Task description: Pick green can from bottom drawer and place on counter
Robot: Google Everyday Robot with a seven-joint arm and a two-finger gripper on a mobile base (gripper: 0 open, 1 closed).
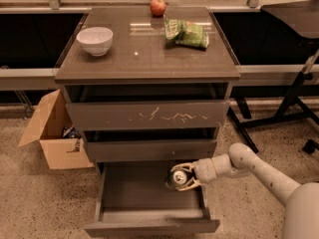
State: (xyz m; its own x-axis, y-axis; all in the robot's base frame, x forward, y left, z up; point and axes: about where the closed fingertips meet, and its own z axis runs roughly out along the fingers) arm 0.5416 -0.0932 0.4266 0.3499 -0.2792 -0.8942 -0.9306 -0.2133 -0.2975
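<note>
My gripper [175,180] reaches in from the right with its two fingers closed around the green can [179,176], whose silver top faces up. The can is at the right side of the open bottom drawer [149,226], toward its far end, close under the front of the middle drawer [149,150]. It is off the drawer floor. The step in hand, as I judge it, is the lift out. To do it well I should hold the grip firm and the can upright. I should draw it toward the near side first so it clears the middle drawer's front, then raise it along the right of the cabinet. The counter [149,54] has a bowl [94,40] at the left, an apple [158,6] at the far edge and a snack bag [187,33] at the far right. The bare near middle looks the safest spot to set it down.
</note>
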